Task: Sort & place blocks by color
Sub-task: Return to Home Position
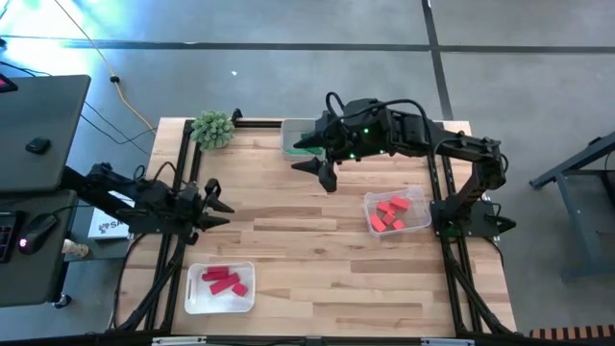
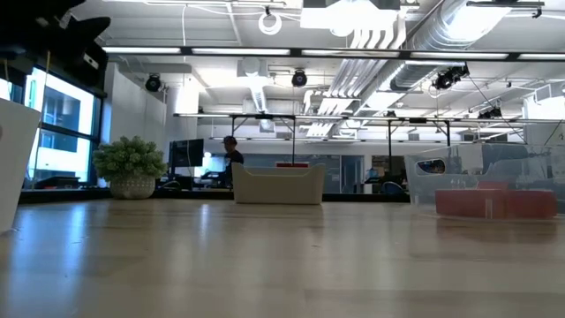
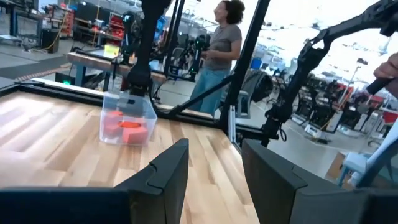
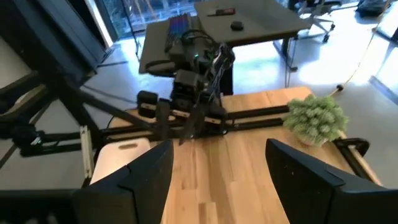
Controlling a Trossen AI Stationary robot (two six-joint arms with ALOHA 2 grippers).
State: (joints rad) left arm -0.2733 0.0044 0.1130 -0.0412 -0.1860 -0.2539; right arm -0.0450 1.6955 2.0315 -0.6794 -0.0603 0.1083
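Red blocks (image 1: 224, 282) lie in a white tray (image 1: 197, 300) at the near left. Orange-coral blocks (image 1: 388, 214) lie in a clear tray (image 1: 419, 200) at the right, which also shows in the left wrist view (image 3: 127, 124). A third tray (image 1: 292, 131) sits at the far edge with green (image 1: 306, 151) showing inside, partly hidden by my right gripper. My right gripper (image 1: 309, 159) hangs open just near of that tray and holds nothing (image 4: 217, 149). My left gripper (image 1: 221, 213) is open and empty at the left edge (image 3: 214, 149).
A spiky green plant ball (image 1: 212, 128) stands at the far left corner (image 4: 316, 119). The black frame rails (image 1: 183, 173) run along the table's left and right sides. Bare wood (image 1: 307, 259) spans the middle and near part. A person (image 3: 217, 53) stands beyond the table.
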